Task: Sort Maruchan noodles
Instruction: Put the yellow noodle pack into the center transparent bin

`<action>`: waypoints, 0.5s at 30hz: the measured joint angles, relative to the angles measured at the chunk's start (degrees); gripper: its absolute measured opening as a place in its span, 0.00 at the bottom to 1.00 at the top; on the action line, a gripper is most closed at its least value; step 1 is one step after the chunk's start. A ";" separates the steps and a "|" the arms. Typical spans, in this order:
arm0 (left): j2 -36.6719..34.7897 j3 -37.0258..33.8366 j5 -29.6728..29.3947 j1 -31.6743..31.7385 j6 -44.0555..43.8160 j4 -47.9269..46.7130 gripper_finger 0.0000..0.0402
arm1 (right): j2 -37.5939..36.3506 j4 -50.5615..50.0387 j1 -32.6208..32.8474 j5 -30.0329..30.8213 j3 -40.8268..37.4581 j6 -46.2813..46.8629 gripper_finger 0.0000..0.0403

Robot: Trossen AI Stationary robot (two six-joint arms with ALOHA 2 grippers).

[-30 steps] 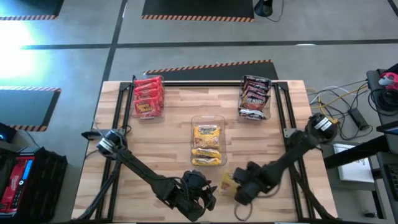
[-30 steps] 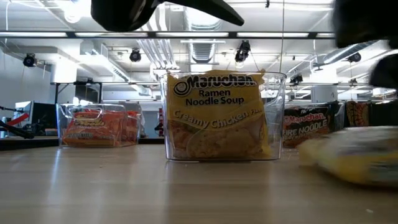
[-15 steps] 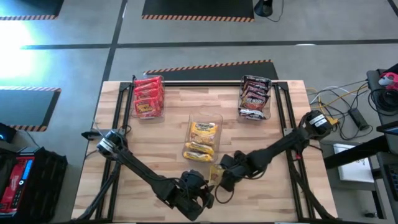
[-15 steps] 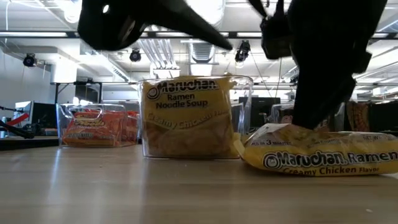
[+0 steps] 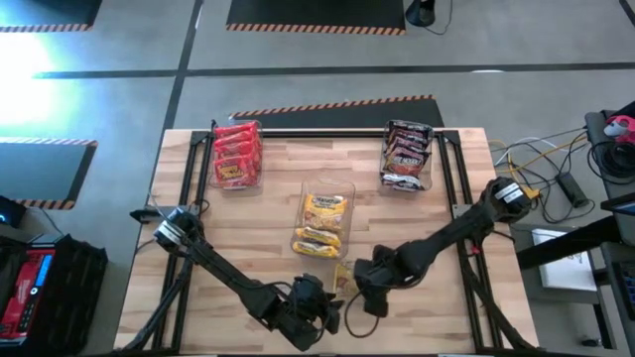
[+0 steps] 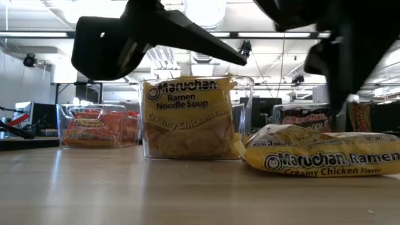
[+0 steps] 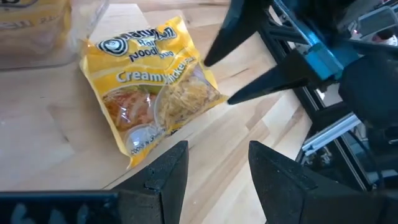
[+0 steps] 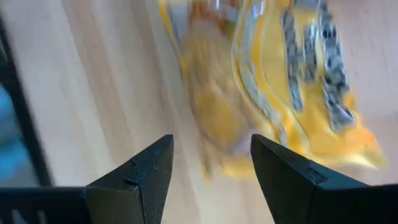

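High view showed one loose yellow packet (image 5: pixel 342 275) lying flat on the table (image 5: pixel 268 198) near its front edge, just in front of the clear bin of yellow packets (image 5: pixel 322 224) at the table's middle. The red packets (image 5: pixel 236 153) sat in a bin at the back left corner and the dark packets (image 5: pixel 406 153) in a bin at the back right corner. The right gripper (image 5: pixel 369 294) hung just beside the loose packet with its fingers spread and nothing between them. The left gripper (image 5: pixel 319 309) waited near the front edge, also released and empty. The risk from here, as I judged it, was the crinkly film: a flat packet gives little edge, so closing fingers might skid it across the wood or pinch only a corner and drop it short of the bin.
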 joint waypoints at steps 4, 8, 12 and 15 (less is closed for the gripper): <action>0.00 -0.01 0.00 0.00 -0.02 0.28 0.38 | 0.00 -6.38 0.53 -1.11 0.03 -10.05 0.51; 0.00 -0.02 -0.04 0.02 -0.02 0.29 0.38 | 0.20 -4.55 0.69 0.31 -0.58 -23.14 0.51; 0.00 -0.04 -0.05 0.11 -0.02 0.27 0.38 | 1.58 -1.25 0.75 6.49 -0.70 -34.32 0.51; 0.00 -0.04 -0.11 0.11 -0.02 0.29 0.38 | 3.15 -0.32 0.50 7.56 -0.73 -38.69 0.51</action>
